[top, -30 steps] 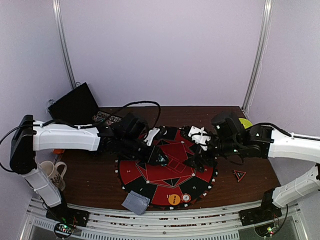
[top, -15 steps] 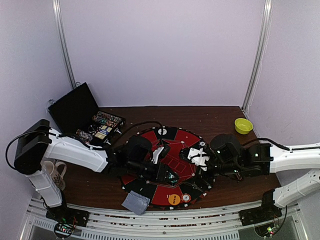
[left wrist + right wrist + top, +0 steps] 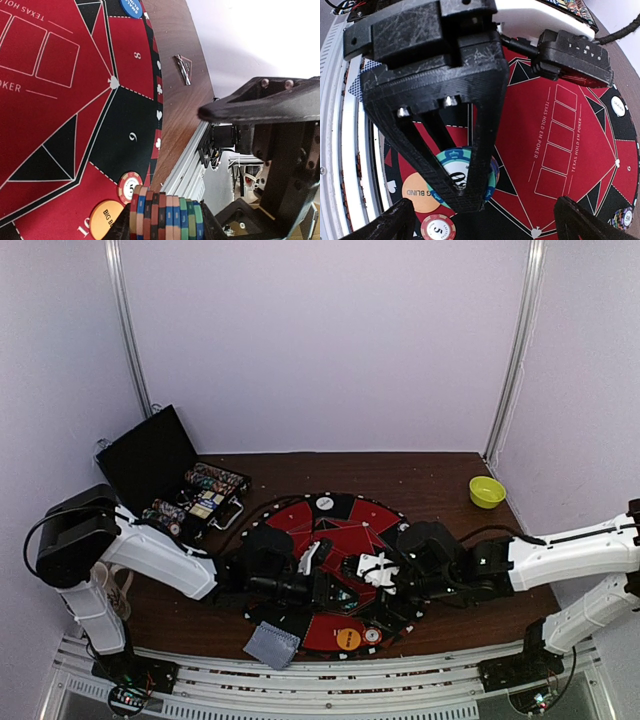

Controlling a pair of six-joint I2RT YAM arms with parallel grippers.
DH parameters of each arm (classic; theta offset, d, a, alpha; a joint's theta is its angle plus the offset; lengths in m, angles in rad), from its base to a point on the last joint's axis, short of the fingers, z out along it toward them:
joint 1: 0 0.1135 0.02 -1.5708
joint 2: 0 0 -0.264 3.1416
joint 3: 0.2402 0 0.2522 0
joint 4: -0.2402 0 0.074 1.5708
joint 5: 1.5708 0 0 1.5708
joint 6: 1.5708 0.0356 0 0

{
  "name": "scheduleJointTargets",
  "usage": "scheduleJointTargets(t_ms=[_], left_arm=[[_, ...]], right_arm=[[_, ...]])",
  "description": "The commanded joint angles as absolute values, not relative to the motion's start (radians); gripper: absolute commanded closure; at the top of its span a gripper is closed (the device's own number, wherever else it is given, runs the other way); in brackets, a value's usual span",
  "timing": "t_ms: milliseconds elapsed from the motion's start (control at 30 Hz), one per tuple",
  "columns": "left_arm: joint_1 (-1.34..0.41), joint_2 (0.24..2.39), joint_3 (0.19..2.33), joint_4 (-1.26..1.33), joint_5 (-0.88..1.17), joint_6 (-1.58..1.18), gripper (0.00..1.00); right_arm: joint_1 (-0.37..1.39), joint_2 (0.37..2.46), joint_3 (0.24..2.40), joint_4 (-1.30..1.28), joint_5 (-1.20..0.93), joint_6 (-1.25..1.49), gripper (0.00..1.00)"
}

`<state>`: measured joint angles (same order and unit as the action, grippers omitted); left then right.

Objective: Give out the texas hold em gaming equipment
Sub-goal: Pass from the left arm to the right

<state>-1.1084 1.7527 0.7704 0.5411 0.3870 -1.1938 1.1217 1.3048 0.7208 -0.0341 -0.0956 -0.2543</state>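
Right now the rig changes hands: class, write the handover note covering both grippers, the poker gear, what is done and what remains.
Left gripper: shut on chip stack, over the mat's near side.
Right gripper: open, empty, beside it.
Done: orange button, white button and a single chip lie on the mat.
Left: place the held stack; more chips sit in the case; a blue checked notepad lies at the mat's near-left edge.

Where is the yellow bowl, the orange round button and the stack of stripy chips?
yellow bowl (image 3: 487, 491): top view, on its bare inside.
orange button (image 3: 348, 637): top view, on its flat face.
stack of chips (image 3: 167, 217): left wrist view, on the striped edges.
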Motion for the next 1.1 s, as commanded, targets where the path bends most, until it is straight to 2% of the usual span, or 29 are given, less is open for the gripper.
scheduleJointTargets(t_ms=[0, 167, 633, 733, 800, 1067], left_arm=[[-1.112, 1.779, 0.794, 0.671, 0.417, -1.220, 1.00], [-1.112, 1.803, 0.804, 0.700, 0.427, -1.236, 1.00], [-1.113, 1.806, 0.776, 0.761, 0.442, -1.247, 1.00], [-1.112, 1.803, 0.776, 0.760, 0.446, -1.247, 1.00], [-1.111, 1.802, 0.777, 0.757, 0.446, -1.247, 1.00], [-1.108, 1.812, 0.789, 0.756, 0.456, -1.246, 1.00]], right_arm=[[1.123, 1.341, 0.717, 0.017, -0.060, -0.276, 0.02], [1.126, 1.398, 0.717, 0.051, 0.030, -0.277, 0.05], [1.124, 1.463, 0.737, 0.081, -0.103, -0.378, 0.21], [1.124, 1.455, 0.725, 0.103, -0.112, -0.396, 0.36], [1.123, 1.450, 0.720, 0.110, -0.106, -0.402, 0.41], [1.124, 1.446, 0.730, 0.112, -0.100, -0.411, 0.38]])
